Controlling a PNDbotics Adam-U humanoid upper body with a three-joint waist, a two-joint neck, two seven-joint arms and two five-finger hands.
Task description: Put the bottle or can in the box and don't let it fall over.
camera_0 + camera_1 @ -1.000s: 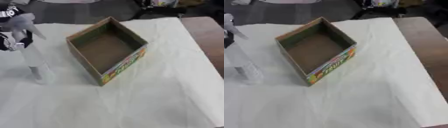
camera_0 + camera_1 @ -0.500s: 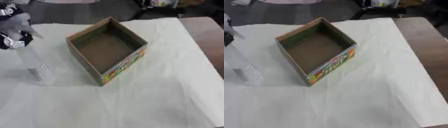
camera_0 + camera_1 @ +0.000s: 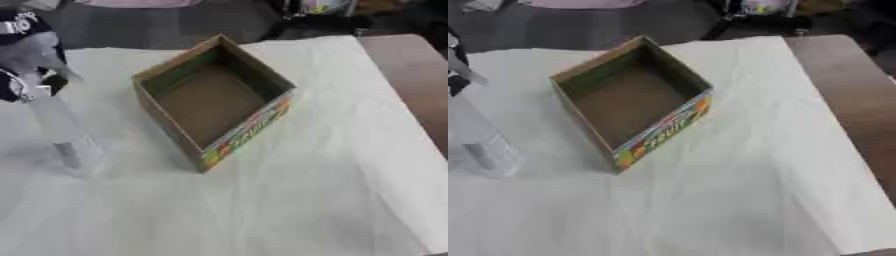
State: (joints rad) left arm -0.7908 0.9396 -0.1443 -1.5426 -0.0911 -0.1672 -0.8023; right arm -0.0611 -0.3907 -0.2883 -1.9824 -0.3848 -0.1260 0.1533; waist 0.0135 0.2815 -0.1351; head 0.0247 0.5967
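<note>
A clear plastic bottle [image 3: 66, 135] stands slightly tilted on the white cloth, to the left of the box. My left hand [image 3: 26, 55] is at the upper left, its fingers curled round the bottle's top. The open cardboard box [image 3: 249, 127] sits turned at an angle in the middle, with a colourful printed front wall and nothing inside. A short gap of cloth separates the bottle's base from the box's left wall. My right hand shows in neither view.
A white cloth [image 3: 737, 200] covers most of the table. Bare brown tabletop [image 3: 842, 85] shows along the right edge. Dark floor and some clutter [image 3: 324, 7] lie beyond the far edge.
My left hand stays on the bottle's top and the bottle has shifted only slightly. The box has not moved.
</note>
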